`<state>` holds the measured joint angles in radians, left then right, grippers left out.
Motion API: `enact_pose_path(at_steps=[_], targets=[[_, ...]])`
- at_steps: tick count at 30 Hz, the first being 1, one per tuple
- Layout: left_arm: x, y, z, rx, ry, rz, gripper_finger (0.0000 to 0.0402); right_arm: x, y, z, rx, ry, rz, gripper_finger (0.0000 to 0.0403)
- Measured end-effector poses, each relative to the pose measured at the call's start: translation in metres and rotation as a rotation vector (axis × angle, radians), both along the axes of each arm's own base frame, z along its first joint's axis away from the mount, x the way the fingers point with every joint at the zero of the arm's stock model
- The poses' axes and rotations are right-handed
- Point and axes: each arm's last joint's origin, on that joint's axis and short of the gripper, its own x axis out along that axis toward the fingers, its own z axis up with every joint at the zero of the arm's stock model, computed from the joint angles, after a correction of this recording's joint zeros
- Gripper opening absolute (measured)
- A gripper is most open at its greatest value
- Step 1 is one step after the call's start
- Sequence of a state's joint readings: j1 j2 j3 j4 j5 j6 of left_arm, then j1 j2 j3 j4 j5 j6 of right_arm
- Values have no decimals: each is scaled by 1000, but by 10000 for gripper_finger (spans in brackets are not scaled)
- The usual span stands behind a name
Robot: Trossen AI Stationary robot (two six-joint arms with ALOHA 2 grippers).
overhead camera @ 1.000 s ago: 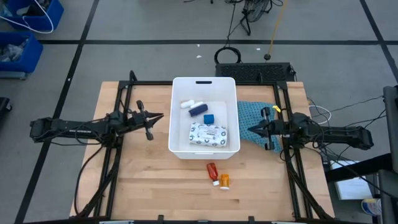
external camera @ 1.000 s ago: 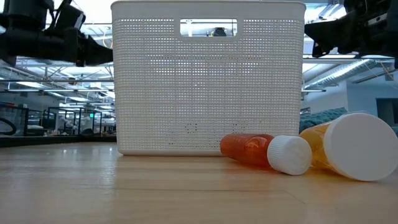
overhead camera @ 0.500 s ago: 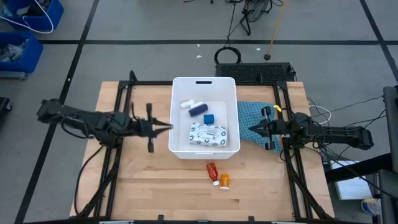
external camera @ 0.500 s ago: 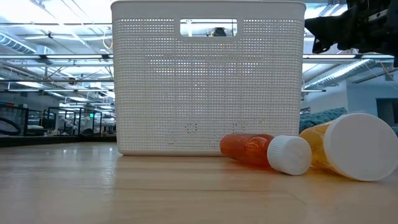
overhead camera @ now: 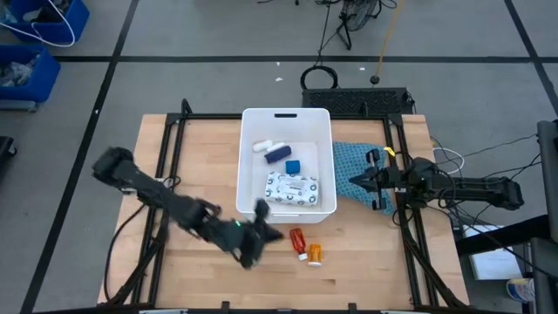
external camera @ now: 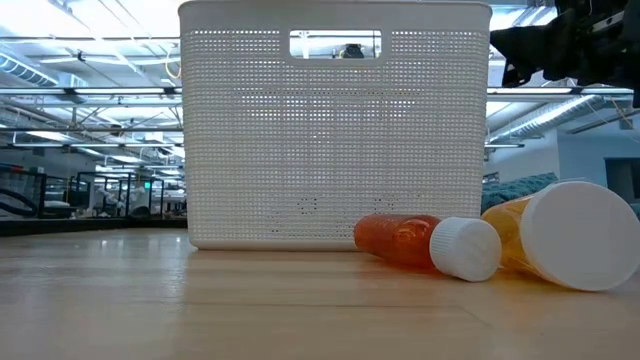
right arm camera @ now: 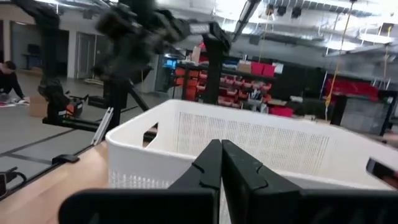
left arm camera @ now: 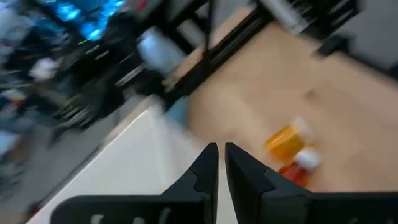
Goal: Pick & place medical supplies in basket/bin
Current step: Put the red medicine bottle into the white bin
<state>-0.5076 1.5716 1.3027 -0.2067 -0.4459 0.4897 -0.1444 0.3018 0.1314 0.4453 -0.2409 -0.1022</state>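
The left end effector (overhead camera: 261,234), fingers pressed together and empty, is swinging from beside the large white plastic tub (overhead camera: 247,159) toward the red and orange bottles (overhead camera: 307,245) lying on the wooden desk (overhead camera: 366,262), likely picking next.

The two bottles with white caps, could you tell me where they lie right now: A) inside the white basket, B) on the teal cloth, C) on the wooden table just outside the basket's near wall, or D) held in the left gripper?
C: the high view shows the red bottle and the orange bottle lying on the bare wooden table outside the white basket, with the left gripper close beside them.
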Motion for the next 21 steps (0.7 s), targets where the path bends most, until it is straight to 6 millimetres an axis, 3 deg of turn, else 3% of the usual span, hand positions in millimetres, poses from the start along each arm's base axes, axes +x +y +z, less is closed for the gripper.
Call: enact_pose_path(at_steps=[8, 12, 16, 21], targets=[[47, -31, -21, 22, 197, -148, 35, 1, 0, -3, 45, 33, 8, 0], [64, -37, -34, -13, 232, -227, 35, 1, 0, -5, 61, 54, 12, 0], [82, -39, -48, -58, 217, -187, 35, 1, 0, -5, 89, 57, 28, 0], [101, -39, -76, 42, 222, -158, 35, 1, 3, -5, 74, 62, 97, 0]])
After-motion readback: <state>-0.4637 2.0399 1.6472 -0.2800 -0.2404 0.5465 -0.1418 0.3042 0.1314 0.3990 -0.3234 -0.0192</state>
